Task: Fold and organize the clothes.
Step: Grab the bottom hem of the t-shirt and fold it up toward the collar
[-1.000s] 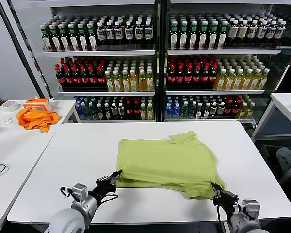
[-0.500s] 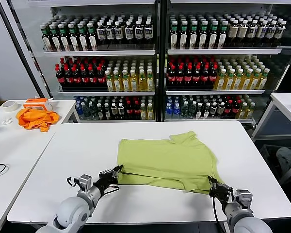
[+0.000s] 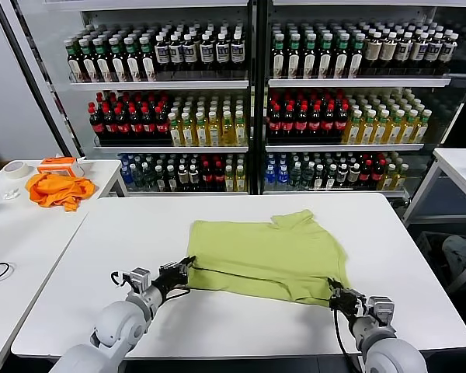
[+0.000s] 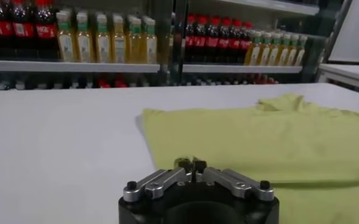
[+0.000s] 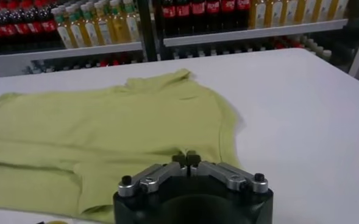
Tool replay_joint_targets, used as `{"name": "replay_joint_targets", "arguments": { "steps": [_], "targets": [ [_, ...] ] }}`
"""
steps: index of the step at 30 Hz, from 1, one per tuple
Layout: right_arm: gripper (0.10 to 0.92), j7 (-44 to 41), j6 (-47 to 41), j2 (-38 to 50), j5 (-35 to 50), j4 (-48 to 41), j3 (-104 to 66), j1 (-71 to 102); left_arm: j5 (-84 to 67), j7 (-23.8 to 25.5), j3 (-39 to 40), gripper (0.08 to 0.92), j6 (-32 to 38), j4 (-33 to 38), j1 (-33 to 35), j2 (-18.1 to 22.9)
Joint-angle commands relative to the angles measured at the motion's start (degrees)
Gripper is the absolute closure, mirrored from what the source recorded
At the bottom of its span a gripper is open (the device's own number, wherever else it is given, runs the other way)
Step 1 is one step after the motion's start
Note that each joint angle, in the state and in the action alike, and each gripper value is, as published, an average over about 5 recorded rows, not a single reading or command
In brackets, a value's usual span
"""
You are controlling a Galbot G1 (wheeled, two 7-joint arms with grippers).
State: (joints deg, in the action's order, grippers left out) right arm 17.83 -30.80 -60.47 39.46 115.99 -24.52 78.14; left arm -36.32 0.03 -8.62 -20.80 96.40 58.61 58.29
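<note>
At the near hem of the T-shirt [image 3: 268, 256], left gripper [image 3: 179, 273] and right gripper [image 3: 335, 294] had carried both corners forward since a second ago; both jaws looked closed, whether still pinching cloth I could not tell; fold nearly laid.

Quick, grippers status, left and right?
Left gripper: shut on the yellow-green T-shirt's near left corner.
Right gripper: shut at its near right corner; hold cannot be told.

a yellow-green short-sleeved t-shirt [image 3: 268, 249] lies flat on the white table [image 3: 109, 256], its near edge folded up over itself into a doubled band, one sleeve poking out at the far side, no print showing.
</note>
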Motion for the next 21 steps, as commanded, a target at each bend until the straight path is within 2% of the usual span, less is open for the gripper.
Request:
{"name": "replay_joint_targets", "arguments": {
  "steps": [1,10,15,21],
  "targets": [
    [0.820,0.1,-0.7,-0.1,-0.1,-2.0,0.5,-2.4,0.9,-0.3,0.2,0.894,-0.4,-3.8,-2.3,0.3],
    [0.560,0.2,-0.7,1.0,0.2,-0.7,-3.7,-1.2,0.2,-0.8,-0.9,0.656,0.4,-4.3,-2.7,0.1],
    [0.422,-0.5,-0.8,2.6,0.2,4.4,-8.6,6.1,-3.1,-3.1,-2.9,0.500,-1.1,1.9,0.8,-1.4],
    [0.261,-1.6,0.2,1.7,-1.3,5.3,-10.0,11.9,-3.3,-4.9,-3.8,0.326,-3.1,9.1,8.0,-2.4]
  ]
}}
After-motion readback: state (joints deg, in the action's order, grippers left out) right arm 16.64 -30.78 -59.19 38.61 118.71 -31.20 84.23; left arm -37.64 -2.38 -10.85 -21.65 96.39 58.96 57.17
